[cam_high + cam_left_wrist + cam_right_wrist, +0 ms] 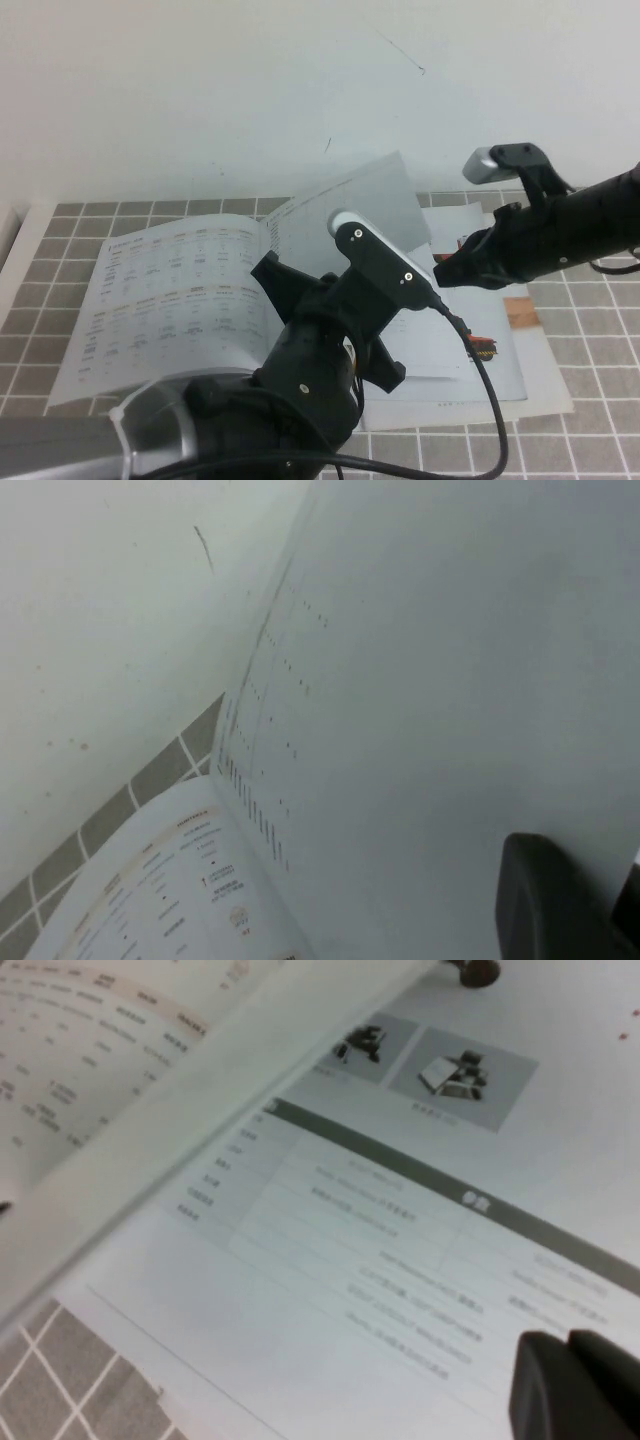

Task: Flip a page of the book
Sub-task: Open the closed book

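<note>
The book (170, 290) lies open on the tiled table, its left page flat and printed with grey tables. One page (360, 195) stands lifted above the spine. My left arm reaches in from the front, and its wrist hides its gripper in the high view. In the left wrist view the left gripper (590, 890) is shut, one dark finger (545, 900) lying against the raised page (450, 680); I cannot tell whether it pinches the page. My right gripper (447, 272) hovers just right of the lifted page, shut and holding nothing, over the right-hand page (380, 1220).
Larger loose sheets with a red truck (505, 335) lie under the book's right side. A white wall (300, 80) rises directly behind the table. The grey tiles (590, 330) run on to the right, and a white strip (8, 245) borders the table's left edge.
</note>
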